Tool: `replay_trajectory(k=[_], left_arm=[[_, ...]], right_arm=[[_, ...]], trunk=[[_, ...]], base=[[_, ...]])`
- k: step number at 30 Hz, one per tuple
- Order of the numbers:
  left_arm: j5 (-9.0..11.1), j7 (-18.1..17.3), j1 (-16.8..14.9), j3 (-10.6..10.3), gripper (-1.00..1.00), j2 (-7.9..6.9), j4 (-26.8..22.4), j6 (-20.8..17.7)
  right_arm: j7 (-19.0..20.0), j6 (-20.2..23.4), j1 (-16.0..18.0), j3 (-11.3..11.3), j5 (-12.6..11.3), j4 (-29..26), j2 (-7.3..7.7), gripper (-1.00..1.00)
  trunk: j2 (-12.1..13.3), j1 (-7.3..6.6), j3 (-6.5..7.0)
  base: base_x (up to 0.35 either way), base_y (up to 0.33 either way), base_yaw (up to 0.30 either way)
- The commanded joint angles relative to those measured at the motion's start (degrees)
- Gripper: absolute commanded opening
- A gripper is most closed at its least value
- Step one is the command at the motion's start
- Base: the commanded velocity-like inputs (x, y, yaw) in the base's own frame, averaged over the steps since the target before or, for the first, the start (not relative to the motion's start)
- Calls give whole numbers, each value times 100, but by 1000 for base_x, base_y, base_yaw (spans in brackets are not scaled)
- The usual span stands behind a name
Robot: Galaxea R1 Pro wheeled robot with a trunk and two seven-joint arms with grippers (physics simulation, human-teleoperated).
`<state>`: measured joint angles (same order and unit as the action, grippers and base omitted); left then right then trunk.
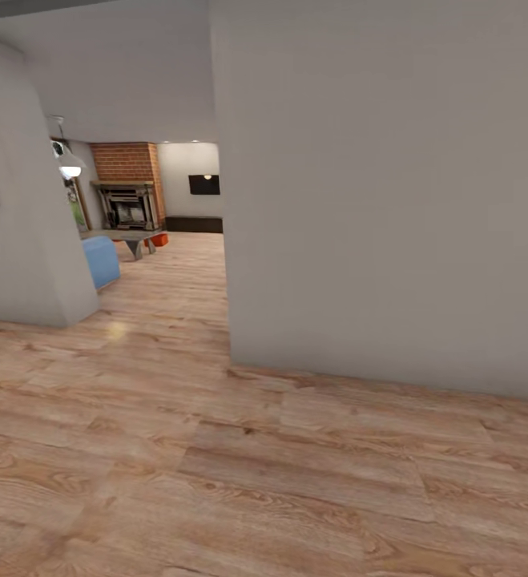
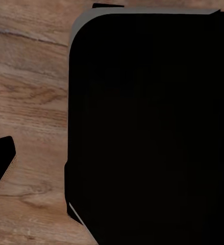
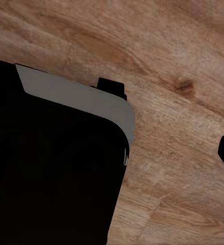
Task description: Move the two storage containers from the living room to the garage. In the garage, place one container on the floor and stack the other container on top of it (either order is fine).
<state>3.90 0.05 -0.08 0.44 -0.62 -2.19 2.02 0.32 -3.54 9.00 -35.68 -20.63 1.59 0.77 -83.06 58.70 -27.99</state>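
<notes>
1. Standing close ahead on the right, a broad white wall (image 1: 384,184) blocks much of the head view; a second white wall (image 1: 23,232) closes off the left.
2. Between them, light wood-plank flooring (image 1: 215,449) runs to the living room, where a brick fireplace (image 1: 127,188), a grey table (image 1: 127,238) and a blue sofa (image 1: 101,260) are seen.
3. One red-orange storage container (image 1: 160,239) is seen far off on the planks, beside the table.
4. Dark robot bodywork (image 2: 152,127) is shown over planks by both wrist views; neither gripper's state can be told.
</notes>
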Motion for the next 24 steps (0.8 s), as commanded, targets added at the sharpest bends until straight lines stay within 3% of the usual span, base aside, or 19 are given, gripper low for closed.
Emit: replay_trajectory(k=[1,15,24], left_arm=[[41,-2,-1,0,100,0,-1,11],[41,-8,-1,0,100,0,-1,13],[41,0,-1,0,100,0,-1,11]], right_arm=[[3,-29,6,-50,-52,17,-4,100],[7,-83,6,-71,5,17,-4,100],[-6,-61,6,-77,7,17,-14,100]], trunk=[[-2,3,-5],[-2,3,-6],[-2,3,-27]], base=[[325,0,0],[325,0,5],[325,0,231]])
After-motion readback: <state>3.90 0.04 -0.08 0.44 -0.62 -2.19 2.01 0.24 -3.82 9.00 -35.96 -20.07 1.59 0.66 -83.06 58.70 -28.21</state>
